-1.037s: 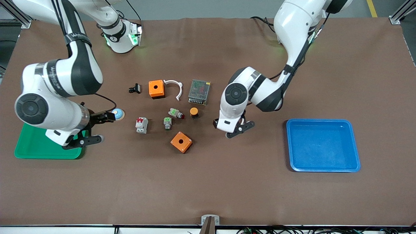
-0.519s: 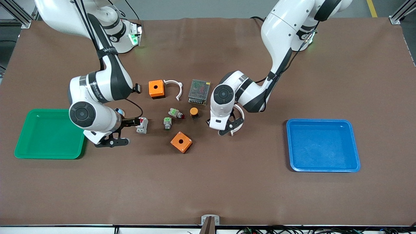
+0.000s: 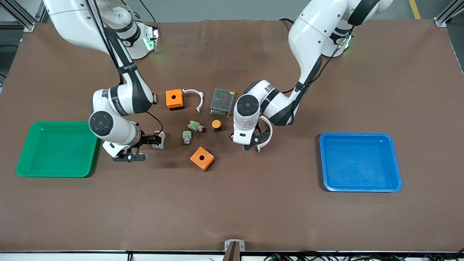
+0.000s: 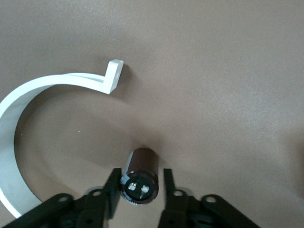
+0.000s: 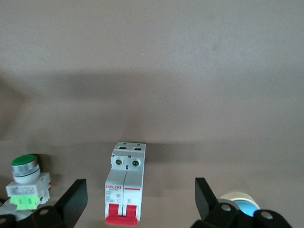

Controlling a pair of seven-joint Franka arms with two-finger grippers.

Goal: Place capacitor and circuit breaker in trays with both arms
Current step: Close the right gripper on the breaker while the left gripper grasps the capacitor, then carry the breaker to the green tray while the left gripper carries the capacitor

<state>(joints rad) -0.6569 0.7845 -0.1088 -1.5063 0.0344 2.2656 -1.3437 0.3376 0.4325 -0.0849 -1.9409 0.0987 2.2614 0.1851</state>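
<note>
Pickup step imo. Left claw (image 4: 138,187) nearly closed round the capacitor (image 4: 140,175) w/ slim gaps; right claw (image 5: 137,202) wide open over the breaker (image 5: 125,181), still well above bench. Next: squeeze, lift.

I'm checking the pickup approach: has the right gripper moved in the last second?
Yes. The right gripper has travelled from beside the green tray toward the table's middle, and now sits at the circuit breaker.
</note>
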